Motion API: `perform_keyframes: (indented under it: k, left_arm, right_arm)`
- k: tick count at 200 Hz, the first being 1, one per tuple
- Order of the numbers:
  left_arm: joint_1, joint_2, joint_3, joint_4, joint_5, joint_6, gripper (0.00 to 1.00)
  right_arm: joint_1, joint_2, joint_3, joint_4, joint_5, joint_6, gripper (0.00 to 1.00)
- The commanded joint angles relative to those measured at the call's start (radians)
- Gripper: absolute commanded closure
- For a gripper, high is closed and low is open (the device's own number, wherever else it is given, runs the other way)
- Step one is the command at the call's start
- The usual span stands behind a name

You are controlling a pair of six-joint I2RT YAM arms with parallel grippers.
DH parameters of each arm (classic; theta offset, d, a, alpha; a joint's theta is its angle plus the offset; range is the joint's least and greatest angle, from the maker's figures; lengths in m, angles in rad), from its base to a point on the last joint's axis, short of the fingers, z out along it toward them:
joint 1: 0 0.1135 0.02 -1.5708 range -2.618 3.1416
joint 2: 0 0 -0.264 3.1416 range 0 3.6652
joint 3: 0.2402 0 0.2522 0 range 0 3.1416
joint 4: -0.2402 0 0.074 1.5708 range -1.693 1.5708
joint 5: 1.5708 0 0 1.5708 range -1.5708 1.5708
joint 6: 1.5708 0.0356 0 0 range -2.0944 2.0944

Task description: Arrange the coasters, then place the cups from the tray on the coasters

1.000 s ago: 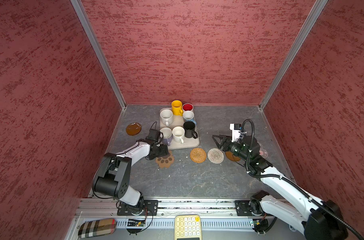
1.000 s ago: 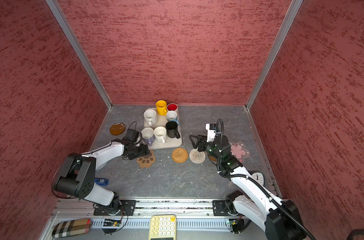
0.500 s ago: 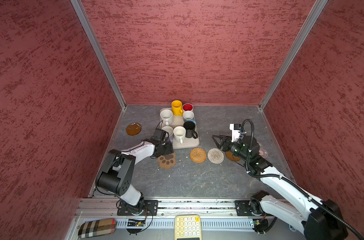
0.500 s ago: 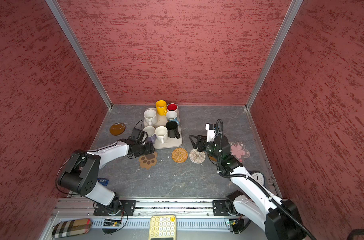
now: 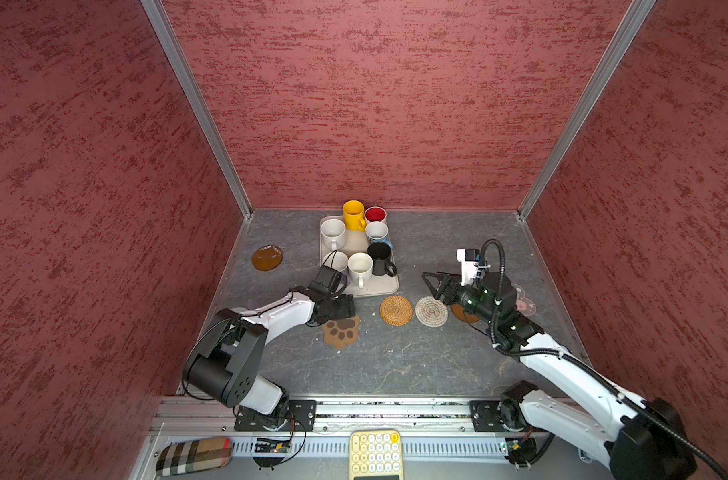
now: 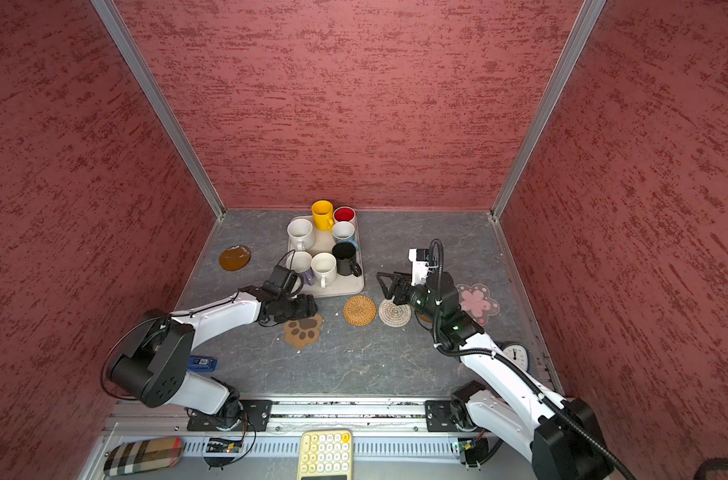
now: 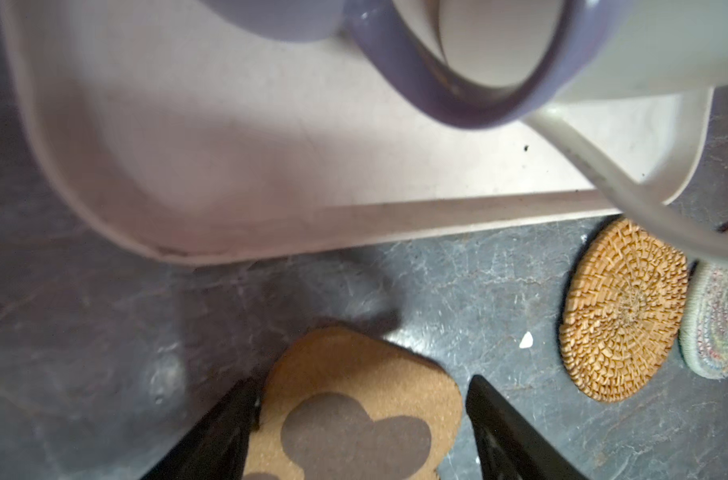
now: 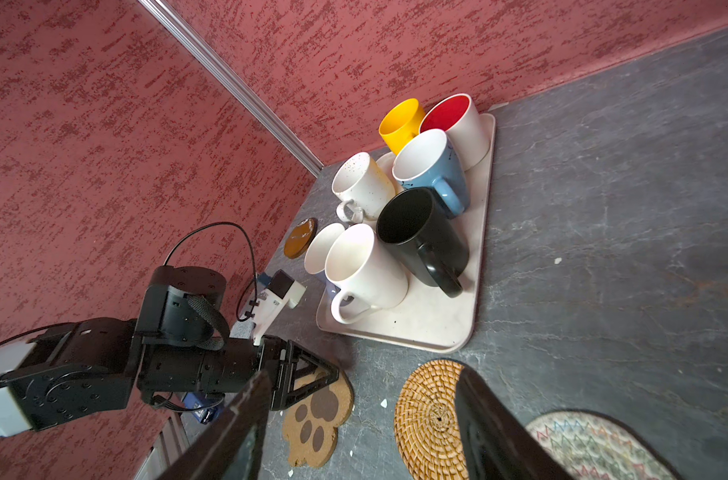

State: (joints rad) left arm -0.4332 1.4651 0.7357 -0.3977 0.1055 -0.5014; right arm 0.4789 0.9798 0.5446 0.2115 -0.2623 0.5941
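Tray (image 5: 385, 286) at back centre of tabletop (image 5: 395, 365), long side running front to back. All seven mugs upright on it.
- Back pair: yellow mug (image 5: 353, 214), red-lined mug (image 5: 375, 215).
- Middle pair: speckled white mug (image 5: 333, 232), blue mug (image 5: 376, 231).
- Front three: lilac mug (image 6: 299, 262), plain white mug (image 5: 359, 266), black mug (image 5: 379, 257). White and lilac handles toward tray's front edge.

Coasters flat on tabletop, rough row just in front of tray.
- Paw coaster (image 5: 341, 332) at left end.
- Rattan coaster (image 5: 396, 310) and pale woven coaster (image 5: 431, 311) next, nearly touching each other.
- Amber disc (image 5: 464, 314) beside woven one, mostly hidden under right arm.
- Pink flower coaster (image 6: 476, 301) furthest right, partly behind same arm.
- Second amber disc (image 5: 267, 257) alone, left of tray, near left wall.

Left gripper (image 7: 362, 386) low over paw coaster's back edge, just in front of tray's front left corner. Fingers wide apart, nothing gripped. Coaster edge between fingers in wrist view; contact not resolvable.

Right gripper (image 5: 431, 286) up off tabletop, right of tray, just behind pale woven coaster, pointing toward tray. Fingers wide apart, empty.

Yellow keypad (image 5: 376, 453) and plaid case (image 5: 193, 455) on front ledge, outside work area.
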Motion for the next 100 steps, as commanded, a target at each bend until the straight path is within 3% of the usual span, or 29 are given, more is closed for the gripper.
perform_keyframes:
  k: [1, 43, 100]
  left_arm:
    - [0.001, -0.103, -0.009, -0.072, -0.049, -0.032, 0.14]
    - [0.002, -0.292, -0.097, -0.137, -0.114, -0.145, 0.1]
    - [-0.028, -0.426, -0.23, -0.181, -0.167, -0.33, 0.15]
  right_arm:
    - [0.016, -0.015, 0.018, -0.006, 0.027, -0.003, 0.29]
    - [0.034, -0.015, 0.024, -0.014, 0.039, -0.008, 0.29]
    - [0.058, 0.01, 0.037, -0.009, 0.048, -0.011, 0.29]
